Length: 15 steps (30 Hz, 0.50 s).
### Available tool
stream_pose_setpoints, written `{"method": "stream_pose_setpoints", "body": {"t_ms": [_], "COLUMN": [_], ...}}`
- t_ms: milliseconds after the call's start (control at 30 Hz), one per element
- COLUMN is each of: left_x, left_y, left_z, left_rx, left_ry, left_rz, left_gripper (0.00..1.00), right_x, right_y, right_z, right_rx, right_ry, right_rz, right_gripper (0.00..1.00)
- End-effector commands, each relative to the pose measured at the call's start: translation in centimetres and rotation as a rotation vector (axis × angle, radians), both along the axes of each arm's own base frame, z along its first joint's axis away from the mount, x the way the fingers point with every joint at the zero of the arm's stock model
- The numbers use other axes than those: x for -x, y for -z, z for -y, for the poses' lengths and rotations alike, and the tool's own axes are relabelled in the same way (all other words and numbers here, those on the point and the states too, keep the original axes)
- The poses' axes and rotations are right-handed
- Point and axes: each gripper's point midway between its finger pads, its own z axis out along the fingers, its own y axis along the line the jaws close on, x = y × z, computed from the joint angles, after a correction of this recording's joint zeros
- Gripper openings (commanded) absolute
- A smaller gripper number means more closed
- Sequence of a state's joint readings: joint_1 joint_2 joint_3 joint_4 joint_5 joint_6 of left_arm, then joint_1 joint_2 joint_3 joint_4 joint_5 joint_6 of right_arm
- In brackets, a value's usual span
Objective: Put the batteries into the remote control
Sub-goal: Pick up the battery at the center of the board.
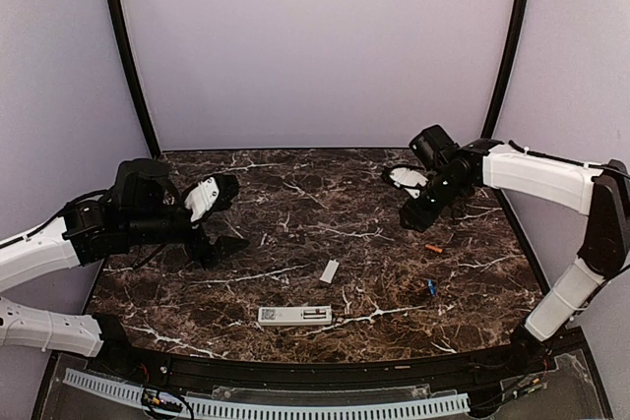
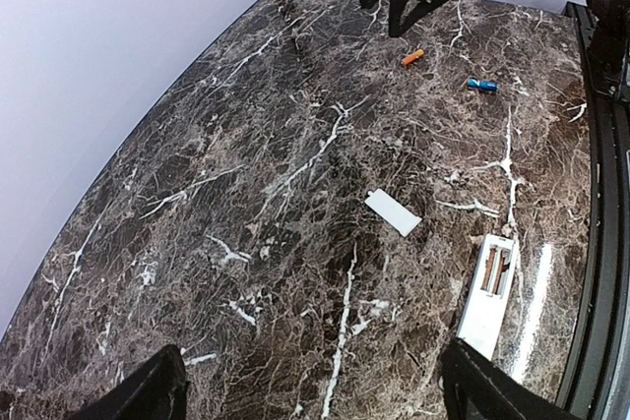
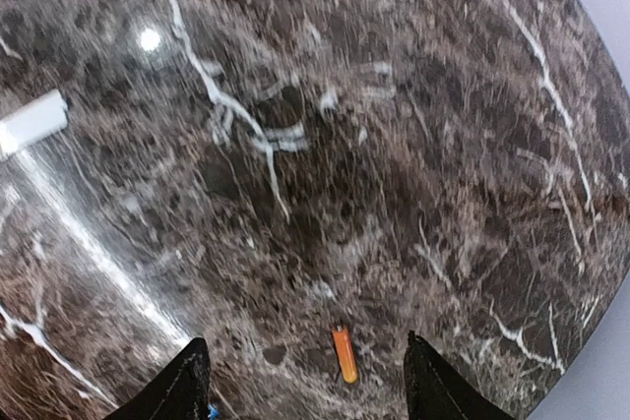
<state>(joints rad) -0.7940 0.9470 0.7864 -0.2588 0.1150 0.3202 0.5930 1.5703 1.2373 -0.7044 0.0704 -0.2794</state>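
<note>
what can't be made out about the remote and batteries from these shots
- Remote control: its button face is turned down; only the open bay shows in the top and left wrist views.
- Blue battery: in the right wrist view the bottom edge and a finger cut it to a sliver.
- Orange battery: polarity marks too small, motion blur.
- Cover piece: any latch detail too small.

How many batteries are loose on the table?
2. The orange battery lies just below the right gripper; the blue battery lies nearer the front edge, right of the remote control. None visibly hidden.
</note>
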Motion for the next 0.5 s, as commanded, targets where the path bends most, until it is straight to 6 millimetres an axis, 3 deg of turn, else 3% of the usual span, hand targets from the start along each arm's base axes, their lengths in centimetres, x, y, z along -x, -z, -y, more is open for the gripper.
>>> {"method": "stream_pose_setpoints", "body": {"t_ms": [0, 67, 200, 333, 467], "left_x": [0.1, 0.2, 0.2, 0.1, 0.0], "left_y": [-0.6, -0.6, -0.3, -0.3, -0.1], "left_z": [-0.5, -0.5, -0.4, -0.4, -0.4], "left_rx": [0.01, 0.01, 0.006, -0.002, -0.01], "left_ry": [0.001, 0.002, 0.004, 0.005, 0.004], "left_rz": [0.032, 0.034, 0.03, 0.03, 0.03], "left_gripper": [0.89, 0.89, 0.89, 0.89, 0.89], "right_x": [1.8, 1.8, 1.7, 1.0, 1.0], "right_y": [4.6, 6.2, 8.8, 10.5, 11.9], "right_z": [5.8, 6.8, 6.8, 7.0, 7.3], "right_rx": [0.214, 0.223, 0.243, 0.263, 0.278], "right_ry": [-0.024, -0.01, -0.009, -0.001, 0.015], "right_rz": [-0.154, -0.201, -0.283, -0.323, -0.37], "right_gripper": [0.65, 0.64, 0.61, 0.58, 0.49]}}
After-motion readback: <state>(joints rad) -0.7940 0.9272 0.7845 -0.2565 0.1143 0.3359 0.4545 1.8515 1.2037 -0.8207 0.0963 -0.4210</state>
